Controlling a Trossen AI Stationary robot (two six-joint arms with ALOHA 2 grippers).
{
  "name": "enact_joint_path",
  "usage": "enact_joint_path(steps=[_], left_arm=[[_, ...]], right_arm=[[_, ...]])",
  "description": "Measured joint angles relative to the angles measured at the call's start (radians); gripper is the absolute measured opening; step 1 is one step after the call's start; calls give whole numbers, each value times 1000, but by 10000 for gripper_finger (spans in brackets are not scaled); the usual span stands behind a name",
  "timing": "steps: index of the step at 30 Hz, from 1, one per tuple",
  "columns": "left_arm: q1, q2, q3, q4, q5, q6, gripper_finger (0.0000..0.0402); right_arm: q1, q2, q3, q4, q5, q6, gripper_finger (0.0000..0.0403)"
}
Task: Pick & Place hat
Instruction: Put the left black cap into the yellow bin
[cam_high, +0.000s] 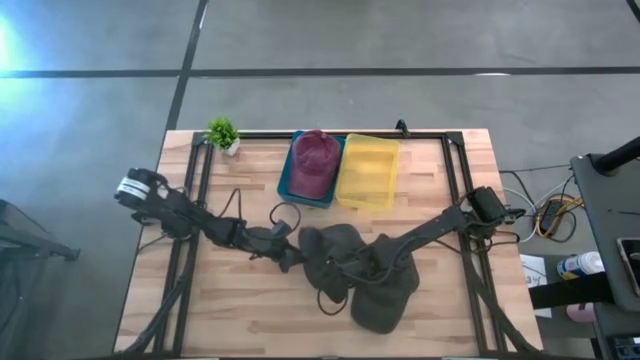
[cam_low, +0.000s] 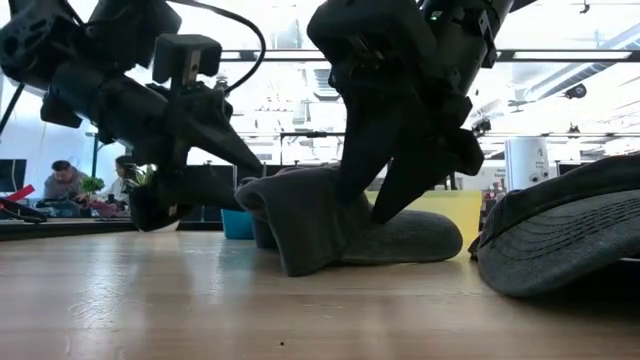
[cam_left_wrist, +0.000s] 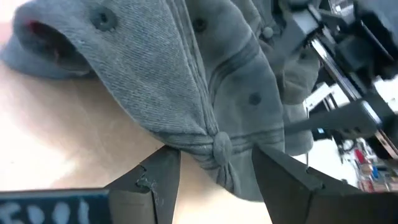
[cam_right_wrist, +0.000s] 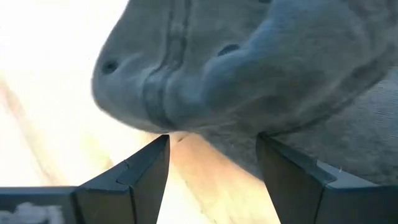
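A grey cap (cam_high: 335, 243) lies on the wooden table near its middle, and a second grey cap (cam_high: 388, 295) lies beside it toward the near edge. My left gripper (cam_high: 290, 257) is at the first cap's left side, open, with its fingers on either side of the crown's top button (cam_left_wrist: 221, 146). My right gripper (cam_high: 346, 268) comes down at the same cap's near-right side, open, with the cap's crown (cam_right_wrist: 249, 68) just ahead of its fingertips. In the low view the first cap (cam_low: 320, 225) sits crumpled between both arms. My left gripper stands open and slanting downward at the table's left side of the cap, its fingers (cam_left_wrist: 163, 171) flanking the crown around the button; I cannot tell whether they touch the cloth. My right gripper is open against the cap's bulging side (cam_right_wrist: 186, 106); I cannot tell whether its fingers (cam_right_wrist: 273, 158) touch it.
A blue bin (cam_high: 285, 186) at the far edge holds a maroon hat (cam_high: 315, 160); a yellow bin (cam_high: 368, 172) stands to its right. A small potted plant (cam_high: 222, 133) stands at the far left corner. The second grey cap (cam_low: 565, 240) lies close to the right arm.
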Motion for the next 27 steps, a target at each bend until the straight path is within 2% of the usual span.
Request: enact_joint_path(steps=[8,14,20,27], left_arm=[[3,6,0,13,-85,39,193],[-8,6,-6,-89,-76,26,193],[16,6,13,-57,-113,41,193],[24,75,41,-17,-96,42,193]], right_arm=[[0,0,0,9,-17,-8,233],[0,0,0,8,-19,-10,233],[-1,0,0,8,-19,-33,233],[-9,0,0,8,-19,-49,233]])
